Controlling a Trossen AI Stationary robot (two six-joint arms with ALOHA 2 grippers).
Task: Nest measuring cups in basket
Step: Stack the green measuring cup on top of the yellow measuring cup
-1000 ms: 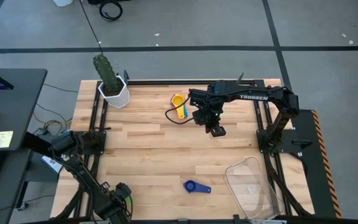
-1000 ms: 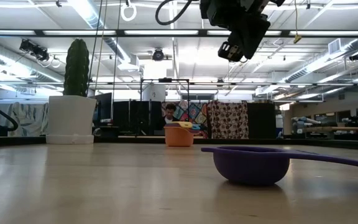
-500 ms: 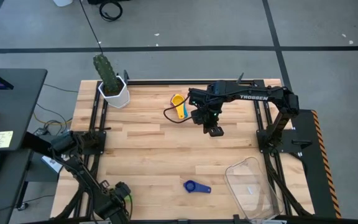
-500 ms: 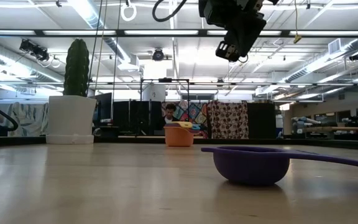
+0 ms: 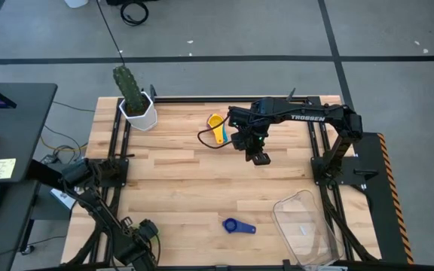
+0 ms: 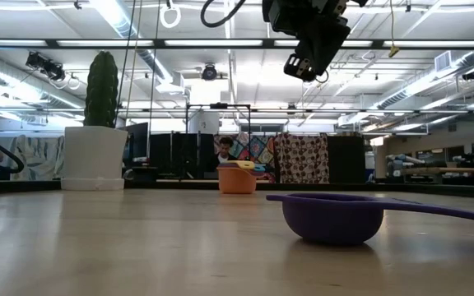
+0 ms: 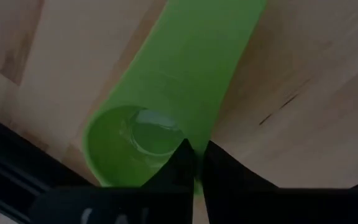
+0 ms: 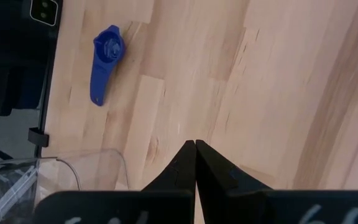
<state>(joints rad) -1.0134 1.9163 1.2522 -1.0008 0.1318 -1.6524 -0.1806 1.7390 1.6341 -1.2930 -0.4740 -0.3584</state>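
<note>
A nested stack of measuring cups [image 5: 216, 128], yellow and orange with blue showing, stands near the table's far edge; it is also in the low view [image 6: 237, 178]. A dark blue cup [image 5: 237, 225] lies bottom-down near the near edge, left of the clear basket [image 5: 307, 224]. My right gripper [image 5: 259, 156] hangs shut above the table's middle, right of the stack, holding nothing. My left gripper [image 7: 194, 148] is shut at the near-left corner, directly over a green cup [image 7: 166, 106] that lies on the wood. My left gripper: its shut fingertips [image 7: 182, 155] stand at the green cup's rim [image 7: 166, 134] where the handle begins. They grip it.
A white hexagonal pot with a cactus [image 5: 136, 109] stands at the far-left corner. Bare wood [image 5: 187, 188] lies between the stack and the dark blue cup. The right arm's base [image 5: 345, 162] is at the right edge. A person [image 6: 227, 150] shows in the room beyond.
My right gripper has barely moved, staying shut. The cups and the basket have not moved.
</note>
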